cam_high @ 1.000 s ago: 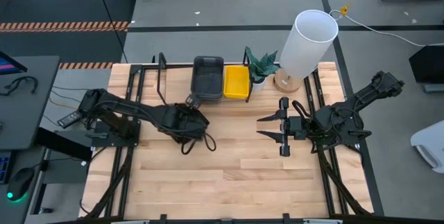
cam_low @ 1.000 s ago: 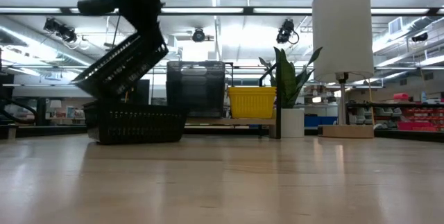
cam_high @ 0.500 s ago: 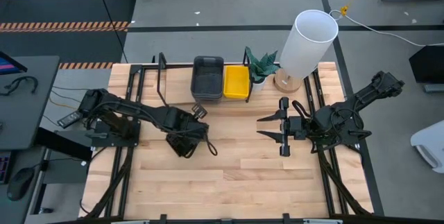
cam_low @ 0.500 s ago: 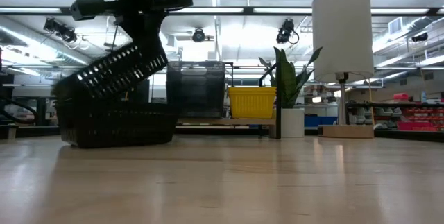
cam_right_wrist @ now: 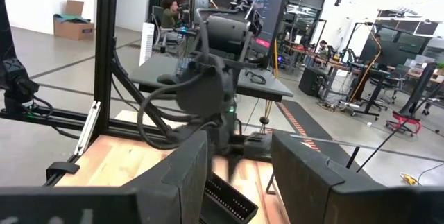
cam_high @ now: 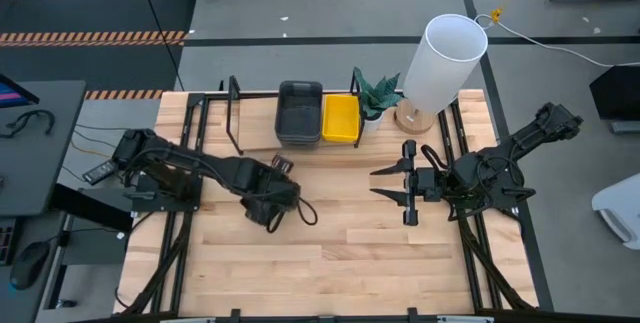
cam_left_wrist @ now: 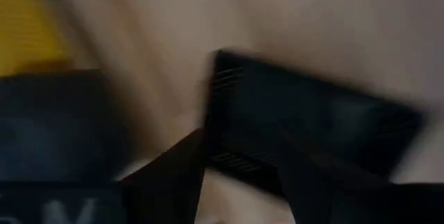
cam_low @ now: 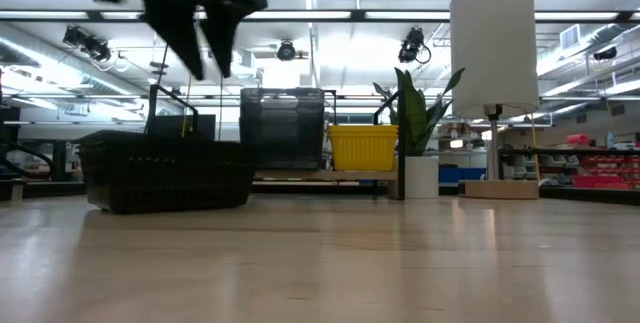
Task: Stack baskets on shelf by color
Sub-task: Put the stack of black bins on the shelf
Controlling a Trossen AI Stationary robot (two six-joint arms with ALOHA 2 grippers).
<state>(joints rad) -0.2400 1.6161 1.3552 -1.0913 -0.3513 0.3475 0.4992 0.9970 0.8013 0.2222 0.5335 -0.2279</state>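
Grey basket point(cam_high: 299, 112) and yellow basket point(cam_high: 340, 118) sit side by side on the shelf point(cam_high: 255, 143). Black slatted basket point(cam_low: 165, 171) rests on the bench, not shelved; left pincer point(cam_low: 205, 35) spread above it, empty. Right pincer point(cam_high: 407, 182) open, idle mid-bench.
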